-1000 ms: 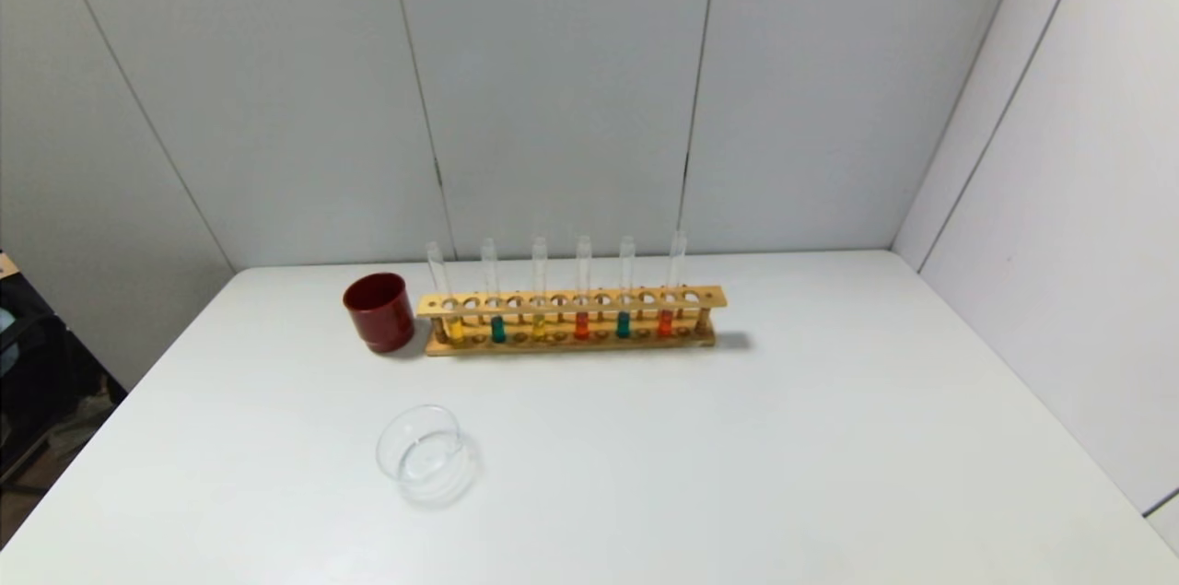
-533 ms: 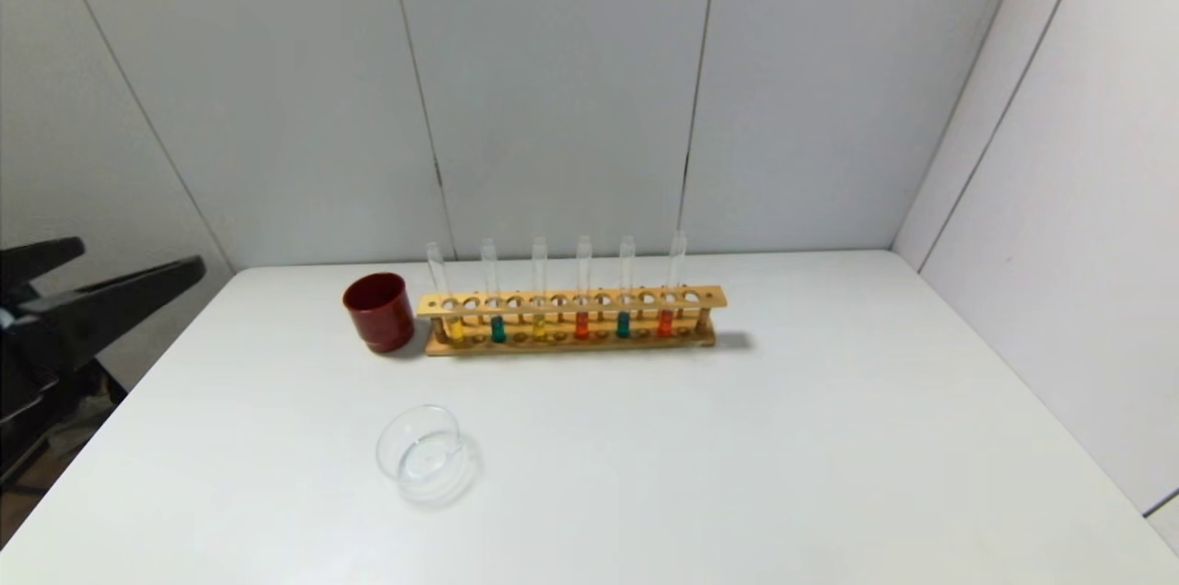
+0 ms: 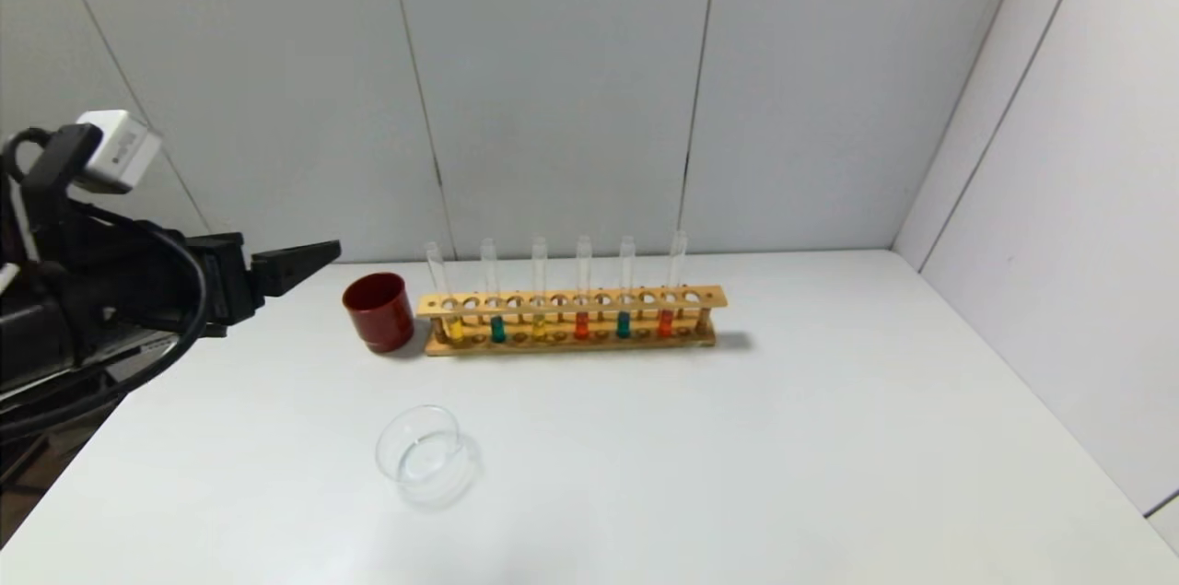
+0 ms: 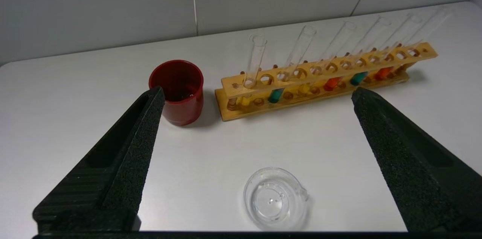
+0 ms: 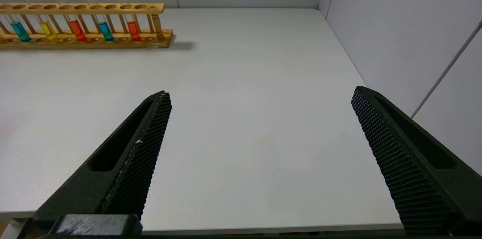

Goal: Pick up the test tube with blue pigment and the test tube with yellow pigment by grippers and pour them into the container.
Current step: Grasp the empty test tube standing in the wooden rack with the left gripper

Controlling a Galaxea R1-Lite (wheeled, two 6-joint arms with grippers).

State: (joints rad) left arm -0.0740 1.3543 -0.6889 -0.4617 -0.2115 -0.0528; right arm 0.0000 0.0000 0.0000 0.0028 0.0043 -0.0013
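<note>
A wooden rack (image 3: 571,299) stands at the back of the table with several tubes. The test tube with yellow pigment (image 3: 454,327) is at its left end (image 4: 244,100). Teal-blue tubes stand second from the left (image 3: 497,328) (image 4: 276,95) and fifth (image 3: 623,324) (image 4: 358,78). The clear glass container (image 3: 426,456) (image 4: 275,203) sits in front, nearer me. My left gripper (image 3: 313,255) (image 4: 258,92) is open and empty, in the air left of the red cup, facing the rack. My right gripper (image 5: 261,93) is open and empty over the table's near right edge, out of the head view.
A dark red cup (image 3: 379,312) (image 4: 177,90) stands just left of the rack. A duller yellow tube (image 3: 539,325) and two orange-red tubes (image 3: 581,325) (image 3: 665,323) also stand in the rack. Grey walls close the back and right (image 3: 1059,198).
My left arm has come into the head view from the left edge and moved right and down, towards the red cup. Nothing on the table has moved.
</note>
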